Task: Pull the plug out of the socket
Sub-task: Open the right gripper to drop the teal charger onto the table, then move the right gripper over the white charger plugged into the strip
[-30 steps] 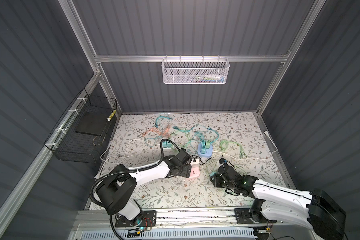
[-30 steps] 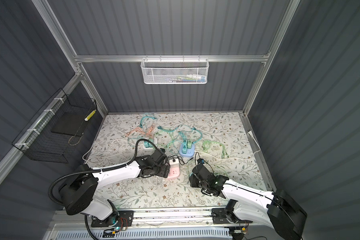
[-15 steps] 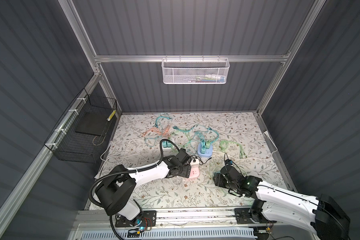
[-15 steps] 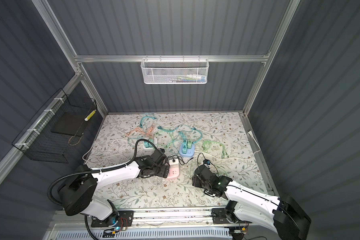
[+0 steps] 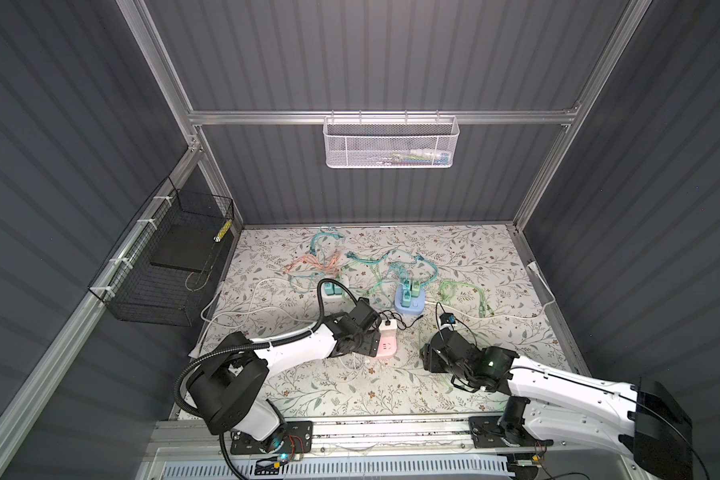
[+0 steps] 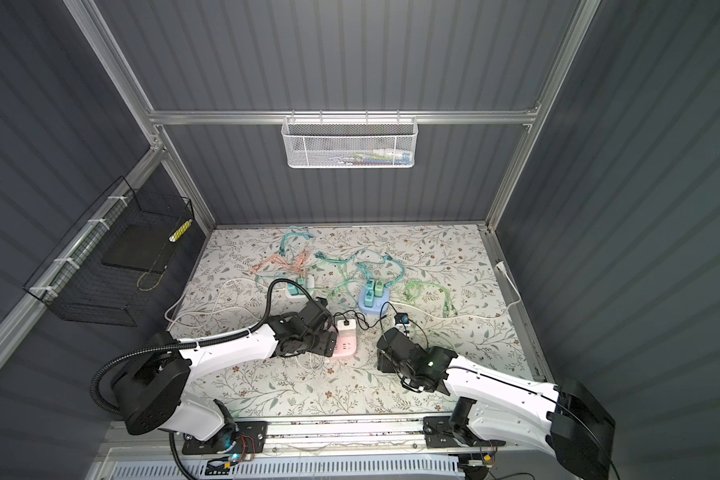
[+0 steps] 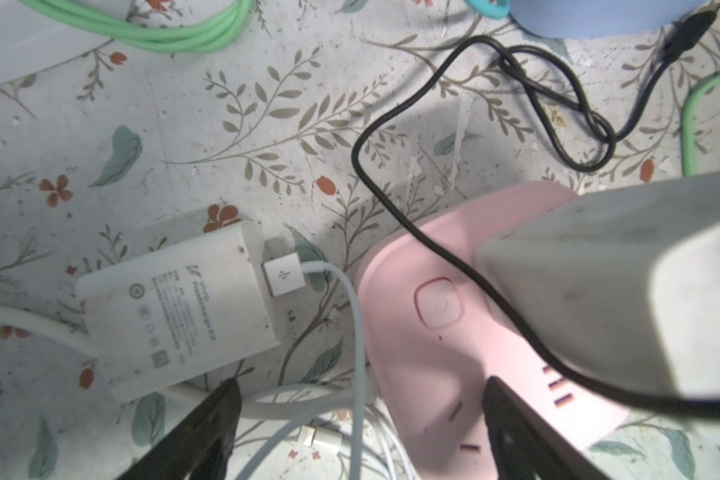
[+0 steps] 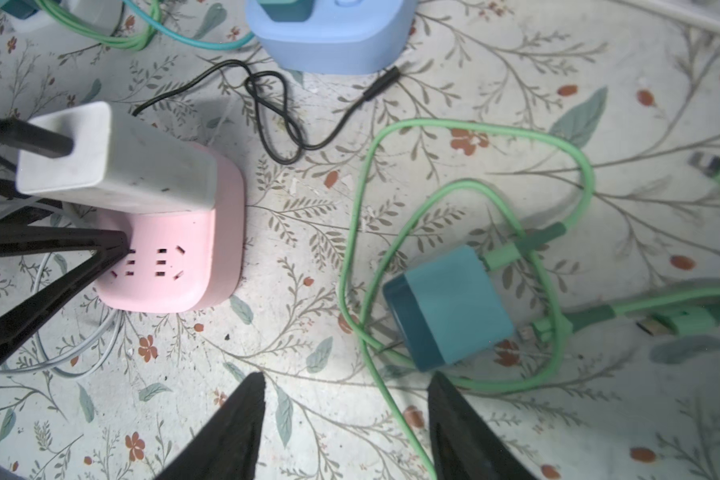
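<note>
On the mat, teal plug lies near right tool.

The left end effector stands open. One fingertip is over the pink power strip, the other near a white charger lying loose on the floral table. A bigger white adapter with a black cable stands on the strip.
</note>
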Available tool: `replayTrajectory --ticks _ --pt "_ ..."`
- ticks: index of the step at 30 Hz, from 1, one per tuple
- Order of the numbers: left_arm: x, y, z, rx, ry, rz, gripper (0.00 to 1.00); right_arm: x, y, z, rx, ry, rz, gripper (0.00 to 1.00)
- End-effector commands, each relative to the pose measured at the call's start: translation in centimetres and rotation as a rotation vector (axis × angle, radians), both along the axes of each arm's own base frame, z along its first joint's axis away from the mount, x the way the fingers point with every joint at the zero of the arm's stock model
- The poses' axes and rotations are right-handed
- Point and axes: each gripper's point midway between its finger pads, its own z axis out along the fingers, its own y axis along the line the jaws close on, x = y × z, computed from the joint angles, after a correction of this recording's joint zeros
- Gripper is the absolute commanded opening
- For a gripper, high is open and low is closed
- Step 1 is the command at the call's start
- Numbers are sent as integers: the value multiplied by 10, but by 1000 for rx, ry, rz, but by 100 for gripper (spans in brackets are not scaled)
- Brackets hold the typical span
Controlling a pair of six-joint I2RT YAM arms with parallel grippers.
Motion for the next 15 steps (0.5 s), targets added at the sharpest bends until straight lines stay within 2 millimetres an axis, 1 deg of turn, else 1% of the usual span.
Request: replayTrajectory --ticks 1,2,6,8,11,13,15 --pt "-6 17 -3 52 4 8 92 13 14 16 -33 -98 38 65" --pt "-6 18 -1 46 -2 8 92 15 19 12 -59 -99 50 66" --pt "-4 14 12 0 -36 8 94 22 38 21 -91 -141 83 67" --pt "-4 16 16 -5 -47 15 94 24 47 24 -106 -163 101 67" --pt "-6 20 15 7 -46 18 95 26 63 28 -104 -176 125 69" --pt "-6 21 13 10 -40 21 95 26 73 28 -103 -179 141 73" --pt "-7 21 10 10 -32 23 95 26 83 28 -107 -178 157 74"
